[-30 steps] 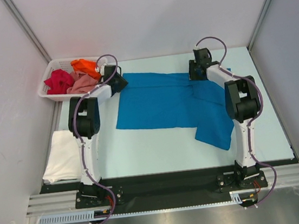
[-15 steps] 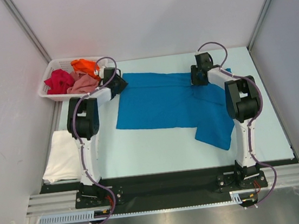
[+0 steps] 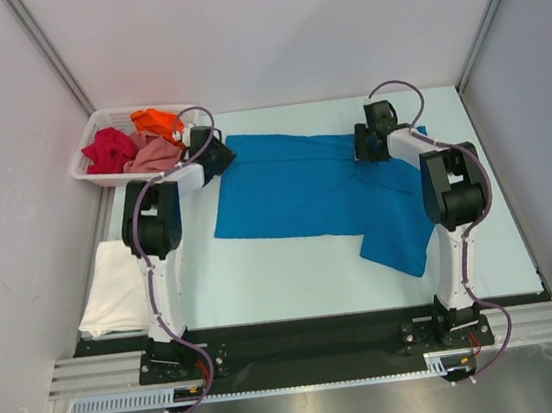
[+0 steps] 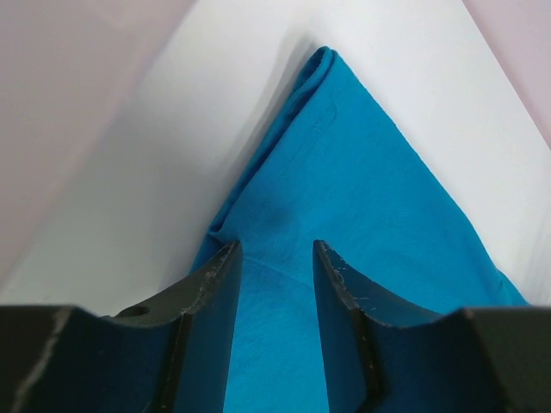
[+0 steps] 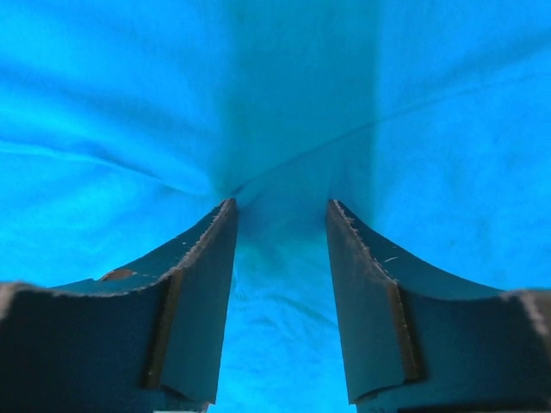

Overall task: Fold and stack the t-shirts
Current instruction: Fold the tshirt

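A: Where is the bright blue cloth short-sleeved t-shirt (image 3: 304, 188)?

B: Spread flat on the pale desk (image 3: 295, 280) between the two arms; one sleeve juts out toward the near right

A: And the left gripper (image 4: 274, 249)?

B: Its jaws stand parted over the blue shirt's far left corner, where the edge is doubled over; blue cloth shows in the gap, nothing pinched

A: The right gripper (image 5: 280, 206)?

B: Parted too, low over the far right part of the same shirt; creases run toward the gap, but the cloth lies loose between the fingers

A: The other shirts?

B: A folded white cloth t-shirt (image 3: 116, 297) lies at the desk's near left edge, beside the left arm; the crimson t-shirt (image 3: 108, 149), the orange t-shirt (image 3: 157, 123) and the dusty pink t-shirt (image 3: 152, 156) sit crumpled in the white slotted plastic basket (image 3: 86, 177) at the far left corner
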